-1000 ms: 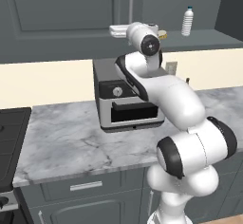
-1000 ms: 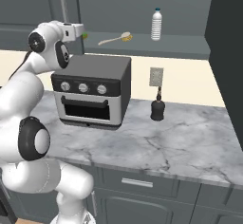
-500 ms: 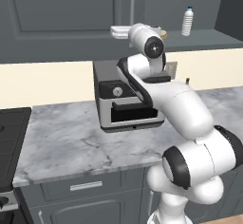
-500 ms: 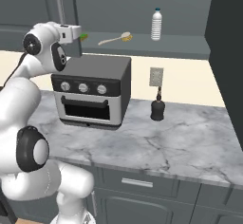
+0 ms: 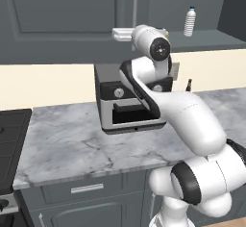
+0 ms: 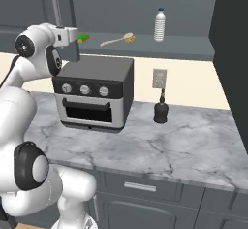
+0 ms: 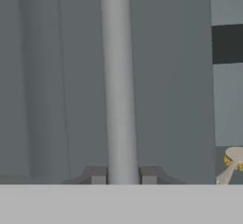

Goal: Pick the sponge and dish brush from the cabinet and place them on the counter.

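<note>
1. Swinging left since a second ago, your arm has carried the cabinet (image 6: 145,0) door wider; its panelled dark grey face and grey inner shelf show.
2. Your marbled grey-white surface (image 6: 160,145) carries a boxy black toaster oven (image 6: 94,94).
3. Your gripper (image 7: 123,175) is clamped narrowly on the slim, round metal door handle (image 7: 118,76).
4. On the shelf lie the cream-handled dish brush (image 6: 118,39) and, left of it, the green sponge (image 6: 84,38).
</note>
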